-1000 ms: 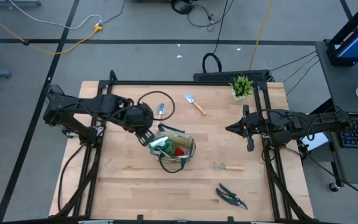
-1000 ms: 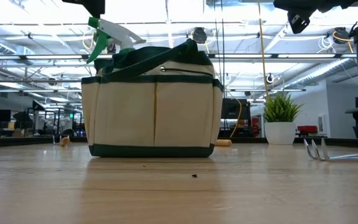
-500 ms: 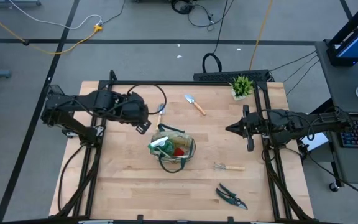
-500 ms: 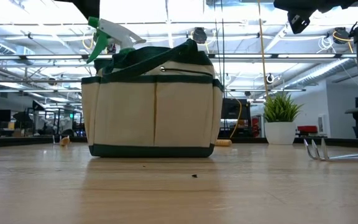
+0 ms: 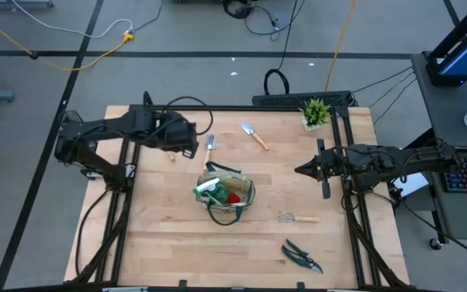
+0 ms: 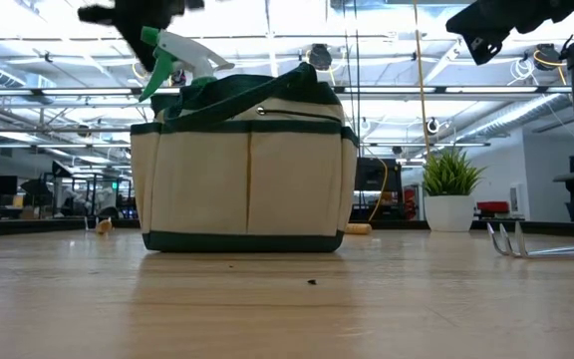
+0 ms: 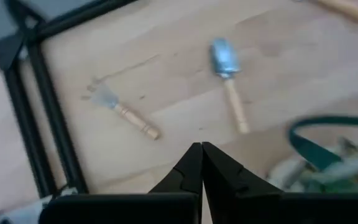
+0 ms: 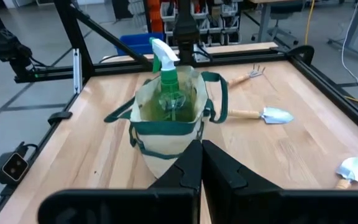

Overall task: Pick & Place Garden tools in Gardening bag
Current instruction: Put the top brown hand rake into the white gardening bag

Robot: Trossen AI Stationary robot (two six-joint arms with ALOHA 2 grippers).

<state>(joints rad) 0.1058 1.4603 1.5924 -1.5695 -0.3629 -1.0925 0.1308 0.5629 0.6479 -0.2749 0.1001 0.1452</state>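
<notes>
The left gripper [image 5: 186, 141], fingers pressed together and empty, hung just left of a trowel [image 5: 210, 144] lying long axis near-to-far, beyond the bag [image 5: 227, 195]. The right gripper [image 5: 305, 169], also closed, waited well right.

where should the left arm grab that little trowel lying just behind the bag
Probably by its wooden handle, from straight above. The trowel lies flat and alone on the table, blade away from the gardening bag. The left gripper, shut now, must open across the handle.

Centre: gardening bag [image 5: 227, 193] blocks me | lower left: bare table [image 5: 156, 243], open | lower right: rake [image 5: 297, 217], shears [image 5: 301, 256]
</notes>
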